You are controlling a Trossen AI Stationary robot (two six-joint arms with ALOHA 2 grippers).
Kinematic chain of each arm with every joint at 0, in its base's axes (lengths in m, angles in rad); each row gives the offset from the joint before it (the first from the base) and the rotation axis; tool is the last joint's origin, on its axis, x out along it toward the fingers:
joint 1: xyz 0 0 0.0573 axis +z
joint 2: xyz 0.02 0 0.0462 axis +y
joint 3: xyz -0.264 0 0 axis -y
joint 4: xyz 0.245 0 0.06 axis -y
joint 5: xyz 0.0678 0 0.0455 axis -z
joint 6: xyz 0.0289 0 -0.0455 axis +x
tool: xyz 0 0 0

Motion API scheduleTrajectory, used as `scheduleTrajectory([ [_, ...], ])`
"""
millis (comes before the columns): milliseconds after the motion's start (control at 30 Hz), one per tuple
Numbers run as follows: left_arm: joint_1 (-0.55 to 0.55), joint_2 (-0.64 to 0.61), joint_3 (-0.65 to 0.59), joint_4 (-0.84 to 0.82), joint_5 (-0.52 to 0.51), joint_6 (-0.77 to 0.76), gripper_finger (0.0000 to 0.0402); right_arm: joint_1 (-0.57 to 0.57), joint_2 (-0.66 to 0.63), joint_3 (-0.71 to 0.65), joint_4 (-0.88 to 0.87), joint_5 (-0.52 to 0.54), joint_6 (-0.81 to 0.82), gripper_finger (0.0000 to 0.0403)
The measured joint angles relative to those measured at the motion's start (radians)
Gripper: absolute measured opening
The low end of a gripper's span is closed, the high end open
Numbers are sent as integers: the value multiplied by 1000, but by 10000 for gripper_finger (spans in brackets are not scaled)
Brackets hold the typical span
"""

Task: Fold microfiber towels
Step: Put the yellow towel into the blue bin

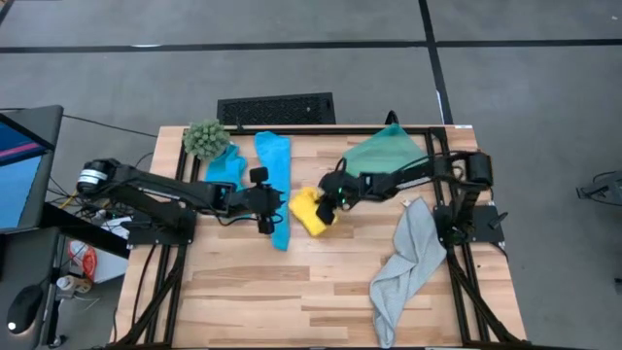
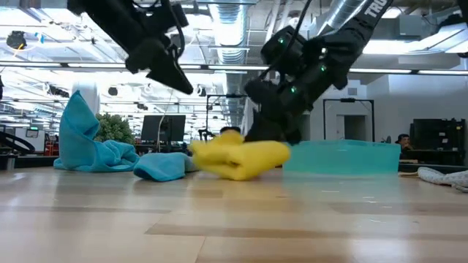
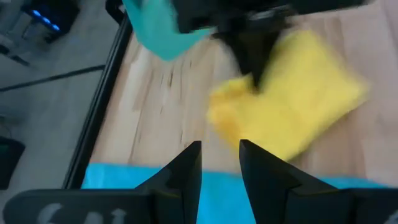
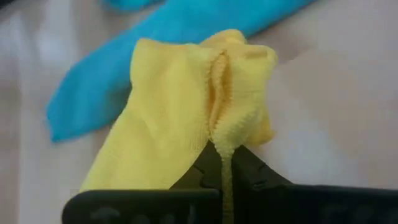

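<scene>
One yellow towel (image 4: pixel 180 112) — right hand (image 4: pixel 222 163)

Bare wooden desk (image 1: pixel 253 292) lies open in front (nothing on it); the crumpled pale grey cloth (image 1: pixel 403 264) blocks the right side.

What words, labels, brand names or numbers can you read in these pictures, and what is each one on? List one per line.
"TR": white letters on the right arm in the low view; the rest is cut off at the picture's edge.
Raised marks on the body of the left gripper: too blurred to read.
Screen of the monitor beside the table: nothing legible.
On the yellow towel: no text.
</scene>
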Motion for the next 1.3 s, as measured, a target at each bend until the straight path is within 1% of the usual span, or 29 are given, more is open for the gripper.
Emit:
scheduleTrajectory([
  [167,-46,-29,0,-15,-46,-20,102,-56,-105,-1,-57,10,-45,18],
  [267,-69,-28,0,-44,-81,-32,102,-103,-187,0,-127,9,-84,18],
  [400,-86,-27,0,-87,-91,-67,102,-197,-326,2,-223,-2,-138,18],
  [467,-94,-27,0,-96,-95,-81,102,-257,-403,2,-312,-12,-168,18],
  [567,-101,-27,0,-112,-99,-93,102,-367,-490,2,-427,-70,-232,18],
  [700,-103,-27,0,-109,-99,-103,102,-532,-560,2,-525,-196,-304,18],
  [867,-102,-27,0,-106,-101,-110,102,-716,-547,2,-593,-397,-370,18],
  [967,-102,-27,0,-106,-101,-117,102,-772,-493,-12,-589,-515,-384,18],
  [1167,-102,-27,0,-114,-100,-137,102,-799,-361,-46,-586,-557,-416,18],
  [1233,-102,-27,0,-120,-100,-143,102,-807,-328,-56,-580,-580,-416,18],
  [1300,-102,-27,0,-126,-100,-144,102,-814,-305,-64,-581,-579,-416,18],
])
